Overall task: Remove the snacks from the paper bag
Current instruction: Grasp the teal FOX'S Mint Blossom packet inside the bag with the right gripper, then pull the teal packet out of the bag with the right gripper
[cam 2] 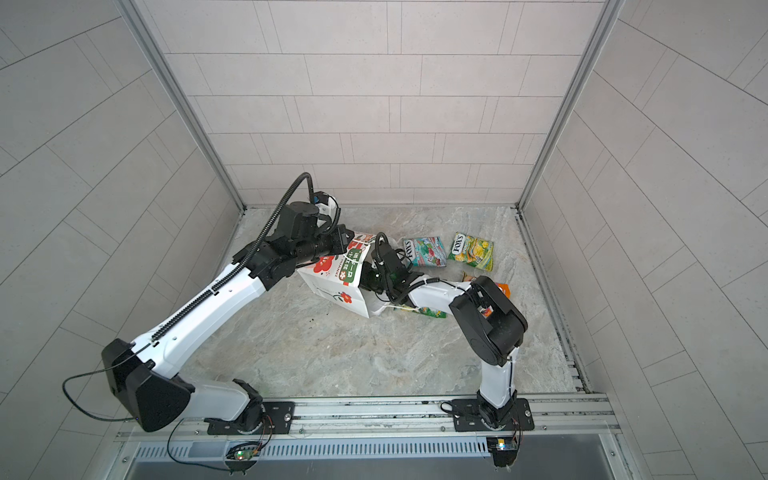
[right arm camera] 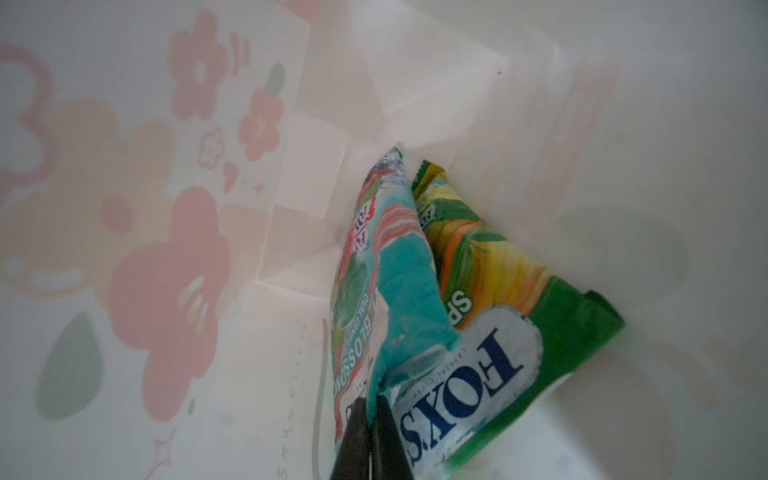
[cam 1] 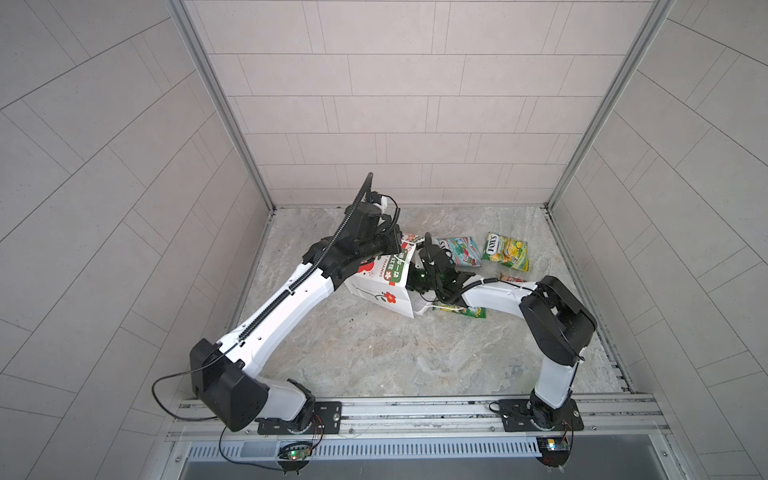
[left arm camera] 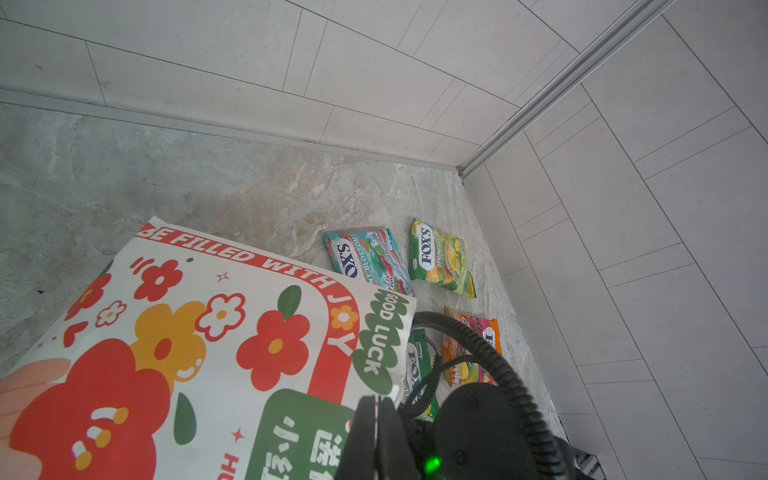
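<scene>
Right fingers [right arm camera: 353,440] are reaching deep inside the paper bag [cam 1: 374,291] and clenching tight on one end of the inner teal packet [right arm camera: 395,282]. That packet is pressing up against the inner yellow-green packet [right arm camera: 490,328], and both are sitting in a fold of the bag's white wall. Left fingers [left arm camera: 361,440] are pinching shut on the bag's rim, right by the green "GOOD LUCK" print, with what looks like a sliver of white paper showing between them.

In both top views the bag is lying on its side around the middle of the bench [cam 1: 374,353], mouth facing right, and the right arm is running straight into that mouth. Four snacks are already lying out on the bench. The outer teal packet [cam 1: 461,250] and the outer yellow-green packet [cam 1: 506,251] are sitting side by side behind the right arm, near each other but apart. The orange packet [left arm camera: 490,330] is lying half hidden by the arm's elbow. The green packet [cam 1: 463,311] is resting just at the bag's mouth, under the forearm.
</scene>
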You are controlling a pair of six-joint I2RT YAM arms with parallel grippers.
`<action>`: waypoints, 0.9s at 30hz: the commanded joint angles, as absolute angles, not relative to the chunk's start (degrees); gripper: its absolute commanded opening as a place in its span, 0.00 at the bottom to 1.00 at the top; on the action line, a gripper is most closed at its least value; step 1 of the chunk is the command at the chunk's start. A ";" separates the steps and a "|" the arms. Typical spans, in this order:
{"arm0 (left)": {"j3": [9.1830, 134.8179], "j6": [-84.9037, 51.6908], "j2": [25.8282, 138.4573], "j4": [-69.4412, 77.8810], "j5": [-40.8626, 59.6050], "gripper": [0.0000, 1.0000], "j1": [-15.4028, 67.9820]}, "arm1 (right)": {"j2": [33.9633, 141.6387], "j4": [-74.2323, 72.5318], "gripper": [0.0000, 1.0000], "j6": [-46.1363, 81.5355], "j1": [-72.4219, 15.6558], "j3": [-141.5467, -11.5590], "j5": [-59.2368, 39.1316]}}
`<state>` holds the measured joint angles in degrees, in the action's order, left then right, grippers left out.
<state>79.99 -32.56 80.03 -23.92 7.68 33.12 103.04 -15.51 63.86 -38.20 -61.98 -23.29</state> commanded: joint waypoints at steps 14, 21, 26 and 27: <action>77.57 -32.52 76.61 -23.35 4.15 0.00 32.88 | 86.37 0.76 0.00 49.61 -37.61 -58.63 -22.24; 76.92 -32.59 75.94 -23.13 3.87 0.00 32.92 | 80.08 6.72 0.00 44.74 -36.41 -57.26 -22.51; 76.83 -32.76 75.79 -22.97 3.78 0.00 32.87 | 75.79 9.24 0.00 43.27 -35.55 -56.70 -22.65; 76.82 -32.75 75.90 -22.88 3.77 0.00 32.87 | 74.65 9.53 0.00 42.81 -35.43 -56.52 -22.44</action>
